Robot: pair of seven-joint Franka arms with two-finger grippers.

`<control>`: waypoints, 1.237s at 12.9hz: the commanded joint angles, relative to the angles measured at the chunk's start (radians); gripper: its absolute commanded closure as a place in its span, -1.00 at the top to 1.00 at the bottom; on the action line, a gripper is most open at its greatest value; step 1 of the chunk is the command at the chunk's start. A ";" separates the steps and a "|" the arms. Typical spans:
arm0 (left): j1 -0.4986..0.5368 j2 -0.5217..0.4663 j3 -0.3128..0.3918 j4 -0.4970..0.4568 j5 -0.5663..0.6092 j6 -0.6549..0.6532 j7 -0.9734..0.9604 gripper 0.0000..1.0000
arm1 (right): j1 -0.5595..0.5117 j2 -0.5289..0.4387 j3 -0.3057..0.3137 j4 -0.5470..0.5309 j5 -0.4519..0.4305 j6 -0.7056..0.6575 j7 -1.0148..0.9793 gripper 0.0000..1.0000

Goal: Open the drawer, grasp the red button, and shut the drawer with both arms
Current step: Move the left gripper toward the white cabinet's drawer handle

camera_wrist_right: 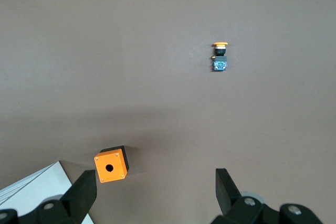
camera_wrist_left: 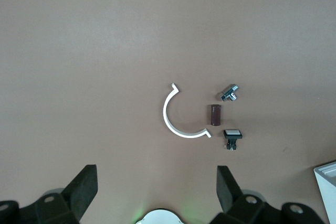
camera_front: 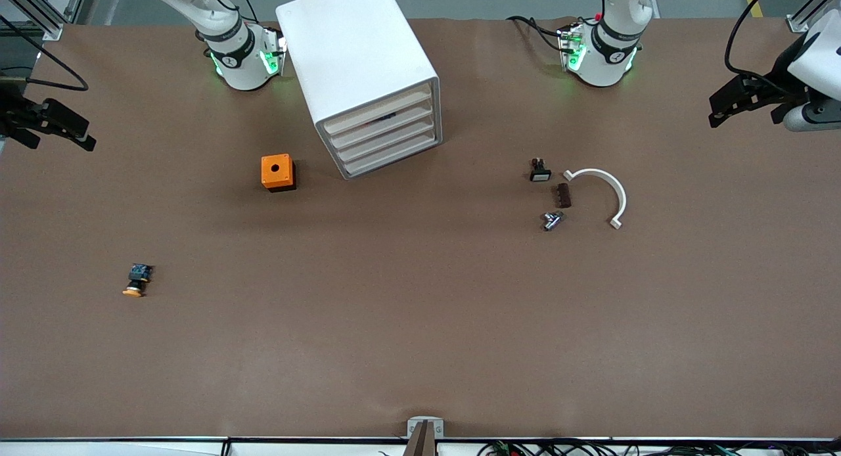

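The white cabinet (camera_front: 355, 55) stands near the robots' bases, with its four pale-fronted drawers (camera_front: 384, 131) all pushed in. The red-capped button is not in view. My right gripper (camera_front: 62, 131) hangs open and empty over the right arm's end of the table. In its wrist view (camera_wrist_right: 156, 190) it is high over bare table, beside the orange cube. My left gripper (camera_front: 742, 108) hangs open and empty over the left arm's end of the table. In its wrist view (camera_wrist_left: 156, 187) it is high over the white arc and the small things beside it. Both arms wait, well away from the cabinet.
An orange cube with a hole (camera_front: 276, 171) (camera_wrist_right: 111, 165) sits beside the cabinet. A yellow-capped button (camera_front: 136, 280) (camera_wrist_right: 220, 56) lies nearer the front camera. Toward the left arm's end lie a white arc (camera_front: 604, 190) (camera_wrist_left: 176, 116), a brown block (camera_front: 563, 195), a metal fitting (camera_front: 552, 220) and a small black switch (camera_front: 539, 170).
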 commanded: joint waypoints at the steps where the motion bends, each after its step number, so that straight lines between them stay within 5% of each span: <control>1: 0.000 0.010 0.004 0.026 0.017 -0.014 0.011 1.00 | -0.004 -0.015 0.006 -0.014 -0.020 0.000 0.003 1.00; 10: -0.016 0.146 0.011 0.118 -0.009 -0.015 -0.025 1.00 | -0.008 -0.014 0.006 -0.008 -0.018 -0.003 0.007 1.00; 16: -0.018 0.291 -0.099 0.047 -0.075 0.152 -0.500 1.00 | -0.034 0.026 0.001 0.035 -0.020 -0.010 0.000 1.00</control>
